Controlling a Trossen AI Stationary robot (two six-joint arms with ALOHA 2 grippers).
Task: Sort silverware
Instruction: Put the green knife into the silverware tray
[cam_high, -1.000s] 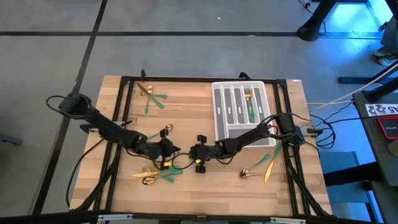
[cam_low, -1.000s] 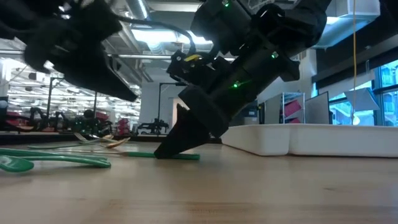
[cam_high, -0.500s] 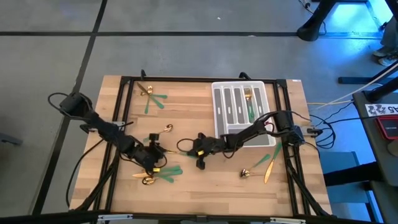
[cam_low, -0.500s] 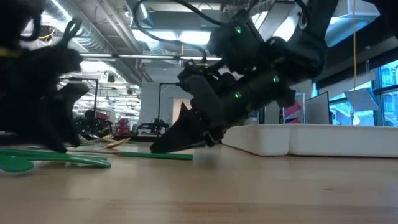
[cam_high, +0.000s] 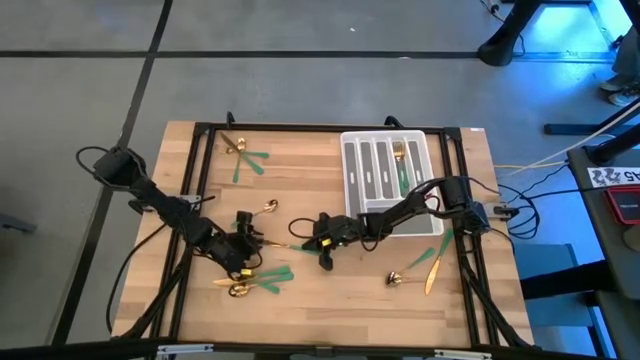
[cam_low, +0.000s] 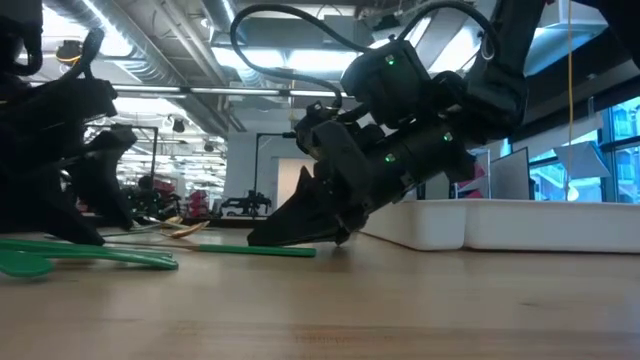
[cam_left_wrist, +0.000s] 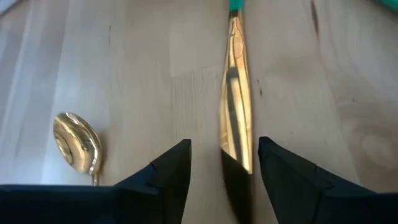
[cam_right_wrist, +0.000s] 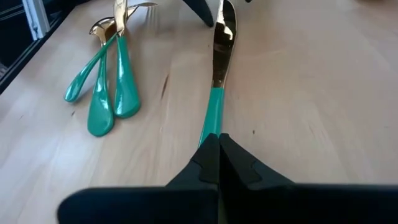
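table: wooden top inside a black frame, a grey floor around it and a bright open hall beyond in the low view.
tray: grey-white slotted tray at the far right of the top, one gold-headed piece with a green handle already in a slot.
knife: gold blade, green handle, lying flat at mid-table between the two arms, blade toward the left arm.
right gripper: right gripper low at mid-table, fingers pressed together on the tip of the knife handle, as the right wrist view shows; a second ago they stood apart.
left gripper: left gripper low over the blade end, fingers spread either side of the blade and not clamping it; a second ago they were shut.
change: the right gripper has closed on the knife, and the left arm has drawn back a little.
meaning: likely so the arm nearer the tray can carry the knife to its slot.
rest: spoon just beside the left gripper; a small pile near the front left; three pieces at the far left corner; two more at front right, all unsorted.
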